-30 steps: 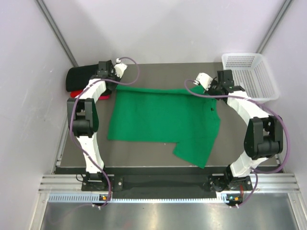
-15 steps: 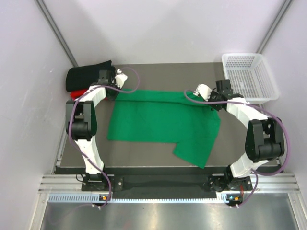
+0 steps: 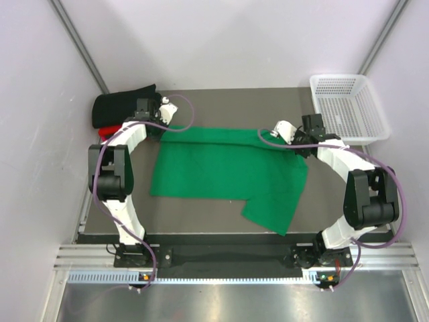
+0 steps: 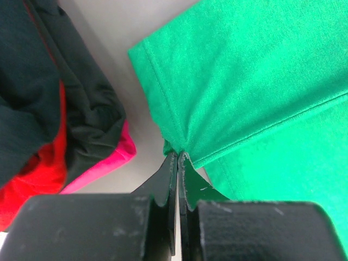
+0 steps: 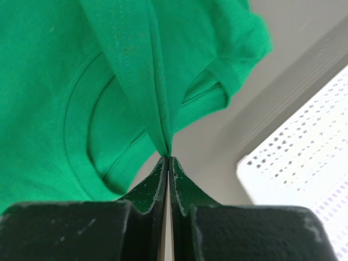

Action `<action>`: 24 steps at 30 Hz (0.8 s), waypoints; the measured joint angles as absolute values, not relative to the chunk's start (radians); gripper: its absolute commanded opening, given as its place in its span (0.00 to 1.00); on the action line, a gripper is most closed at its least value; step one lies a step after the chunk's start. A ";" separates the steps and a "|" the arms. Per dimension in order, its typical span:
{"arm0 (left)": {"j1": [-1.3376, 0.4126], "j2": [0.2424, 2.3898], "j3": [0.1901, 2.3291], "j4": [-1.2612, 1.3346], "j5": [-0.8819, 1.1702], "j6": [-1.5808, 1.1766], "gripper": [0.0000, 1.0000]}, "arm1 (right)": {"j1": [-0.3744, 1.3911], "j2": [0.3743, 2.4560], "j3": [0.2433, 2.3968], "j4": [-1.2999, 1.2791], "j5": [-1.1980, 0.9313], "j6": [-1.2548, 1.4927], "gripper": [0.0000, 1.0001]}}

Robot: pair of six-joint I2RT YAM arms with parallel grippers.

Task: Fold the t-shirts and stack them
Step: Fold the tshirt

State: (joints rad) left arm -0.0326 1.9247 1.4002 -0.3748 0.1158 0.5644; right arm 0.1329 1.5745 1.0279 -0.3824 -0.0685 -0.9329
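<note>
**A:** What have the pincers got?

**B:** The left pincer (image 4: pixel 178 156) is pressed together on a pucker of the green t-shirt (image 3: pixel 228 171), at its far left corner just by the hem. The right pincer (image 5: pixel 168 156) is clamped on the same shirt, gripping a ridge of cloth beside the collar at the far right.

**A:** And the shirt itself?

**B:** It lies spread on the desk (image 3: pixel 221 100) between the two arms. It is mostly flat, with its far edge running from one grip to the other. One flap juts out at the near right corner.

**A:** The others?

**B:** The black t-shirt (image 3: pixel 117 107) and the red t-shirt (image 4: pixel 32 182) sit folded in a stack at the far left corner, near the left pincer. The black one lies over the red, and a bit of pink cloth (image 4: pixel 111 163) shows at the stack's edge. The white mesh basket (image 3: pixel 348 111) stands at the far right, apart from the shirts.

**A:** So how far along?

**B:** Late, I'd judge. I see finished folds and a stack. The green shirt looks held for straightening or a first fold. The black and red ones are already folded and stacked, so only the folding and the stacking of the green one is left.
</note>
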 measured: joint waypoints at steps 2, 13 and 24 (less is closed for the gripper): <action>-0.033 1.917 1.384 -0.375 0.117 0.564 0.00 | 0.132 1.574 1.017 -0.384 -0.065 -0.934 0.00; -0.033 1.880 1.299 -0.379 0.123 0.565 0.00 | 0.117 1.574 1.008 -0.380 -0.057 -0.942 0.00; -0.028 1.851 1.354 -0.451 0.117 0.552 0.42 | 0.108 1.573 1.066 -0.456 -0.098 -0.921 0.50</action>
State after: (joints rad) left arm -0.0280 1.8515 1.3544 -0.4511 0.1169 0.5522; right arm 0.1081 1.5734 1.0660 -0.4561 -0.0982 -0.9215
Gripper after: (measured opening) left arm 0.391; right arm 0.516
